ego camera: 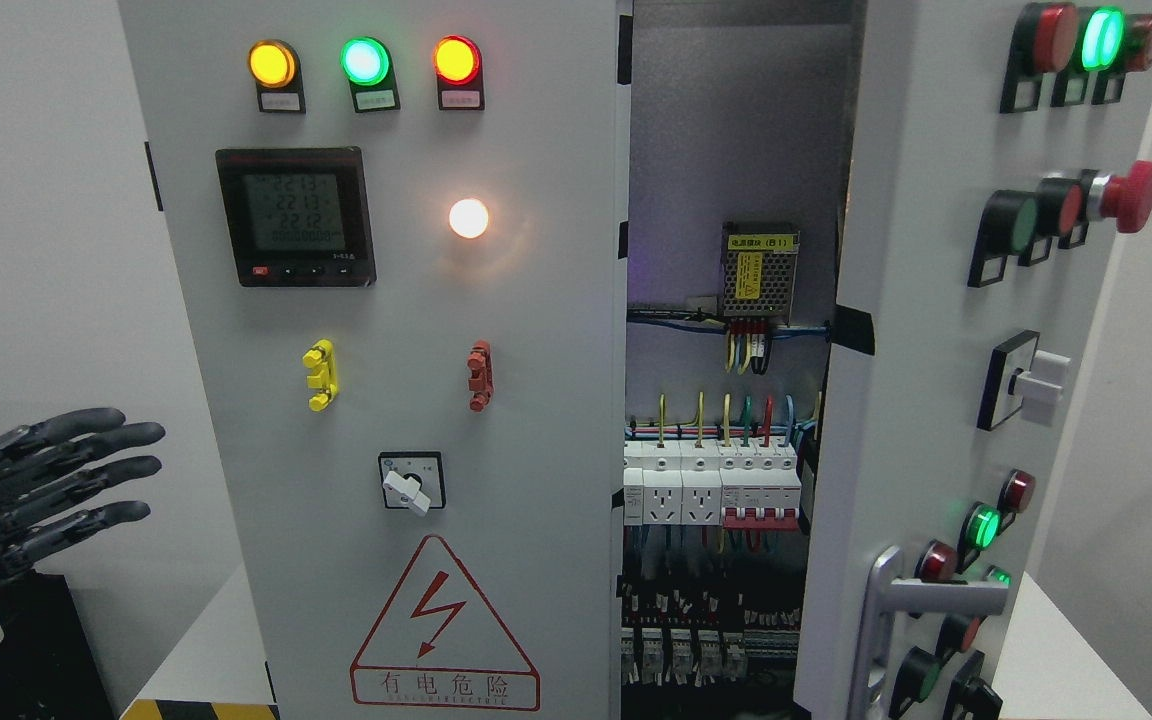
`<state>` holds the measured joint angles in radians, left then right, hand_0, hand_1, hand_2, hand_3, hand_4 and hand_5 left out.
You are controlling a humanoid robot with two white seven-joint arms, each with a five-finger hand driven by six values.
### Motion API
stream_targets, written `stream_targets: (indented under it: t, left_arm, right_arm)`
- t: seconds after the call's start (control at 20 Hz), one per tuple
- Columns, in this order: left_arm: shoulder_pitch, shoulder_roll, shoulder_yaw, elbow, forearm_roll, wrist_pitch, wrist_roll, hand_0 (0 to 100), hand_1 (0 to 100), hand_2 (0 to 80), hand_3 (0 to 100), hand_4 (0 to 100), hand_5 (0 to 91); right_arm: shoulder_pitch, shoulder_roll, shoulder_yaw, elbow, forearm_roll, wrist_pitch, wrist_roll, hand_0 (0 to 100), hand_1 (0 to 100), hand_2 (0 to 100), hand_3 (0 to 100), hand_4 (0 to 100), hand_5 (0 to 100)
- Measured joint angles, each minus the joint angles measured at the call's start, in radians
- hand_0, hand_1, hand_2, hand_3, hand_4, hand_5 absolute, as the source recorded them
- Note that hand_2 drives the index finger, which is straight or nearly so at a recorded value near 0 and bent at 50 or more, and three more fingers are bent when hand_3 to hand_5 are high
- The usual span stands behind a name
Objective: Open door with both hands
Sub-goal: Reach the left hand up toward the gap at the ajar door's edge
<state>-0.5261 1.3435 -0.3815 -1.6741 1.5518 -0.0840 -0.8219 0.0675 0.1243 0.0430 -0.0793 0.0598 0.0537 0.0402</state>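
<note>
A grey electrical cabinet fills the head view. Its left door (386,300) is closed flat, with three lit lamps, a meter and a rotary switch on it. The right door (946,330) is swung outward toward me, its silver handle (896,600) low on its edge. Between the doors the cabinet interior (726,480) shows breakers, sockets and wiring. My left hand (56,480), dark grey, hovers at the far left with its fingers spread, apart from the cabinet and holding nothing. My right hand is out of view.
A red emergency button (1126,195) and several push buttons stick out from the open right door. The cabinet stands on a white table (206,650) with a yellow-black stripe at its front edge. A dark box (36,640) sits under my left hand.
</note>
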Motion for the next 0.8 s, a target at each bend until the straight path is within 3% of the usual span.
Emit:
stream_targets:
  t: [0.8]
  left_arm:
    - [-0.683,-0.205,-0.601,-0.008,0.018,0.117,0.003,0,0,0.0,0,0,0.0]
  right_arm:
    - [0.0,0.0,0.0,0.0,0.0,0.0,0.002,38,0,0,0,0,0]
